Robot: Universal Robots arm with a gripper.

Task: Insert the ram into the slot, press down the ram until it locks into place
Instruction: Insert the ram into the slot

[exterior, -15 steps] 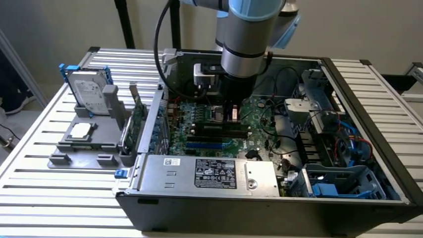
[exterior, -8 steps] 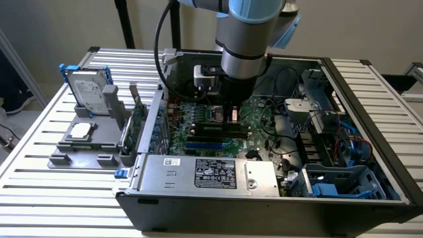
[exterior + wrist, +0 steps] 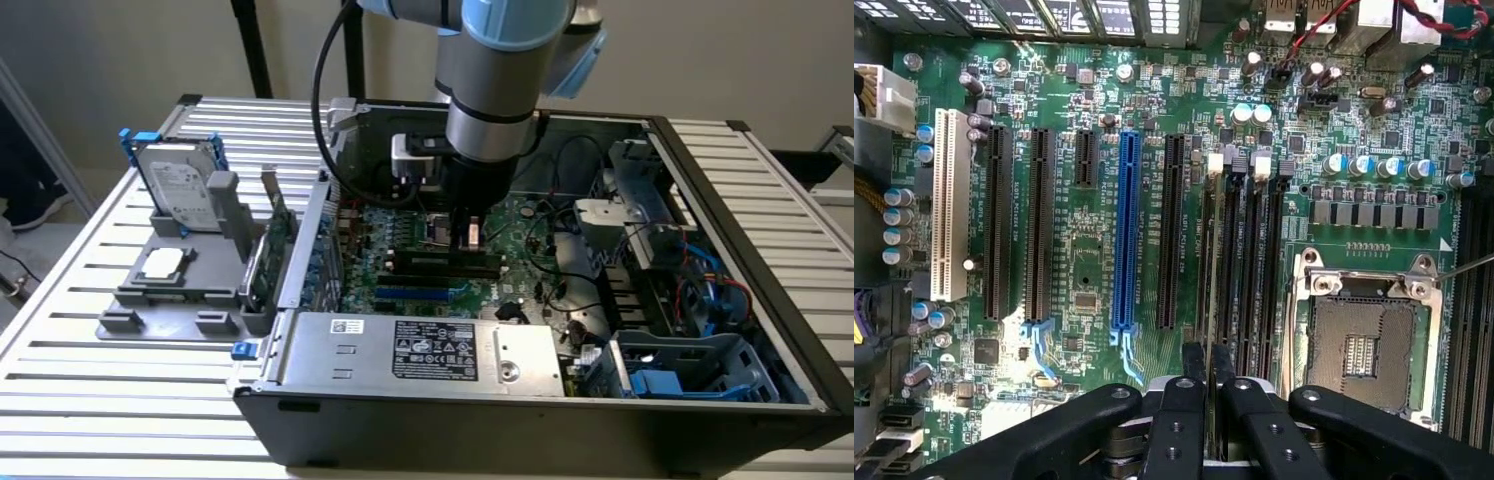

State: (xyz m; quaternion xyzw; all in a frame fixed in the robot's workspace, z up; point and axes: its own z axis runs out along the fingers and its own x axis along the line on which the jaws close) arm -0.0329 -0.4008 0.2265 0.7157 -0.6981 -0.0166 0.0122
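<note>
My gripper hangs low over the motherboard, its two black fingers drawn close together. Between them a thin strip runs away edge-on: the ram, lined up along the outermost of several parallel black memory slots. White and black latches sit at the slots' far ends. How deep the ram sits in its slot cannot be seen. In the exterior view, the gripper stands upright inside the open computer case, right above the black slots.
A blue slot and longer black card slots lie beside the memory slots; the silver processor socket lies on the other side. The power supply, drive cages and cables crowd the case. A grey fixture with a hard drive stands at the exterior view's left.
</note>
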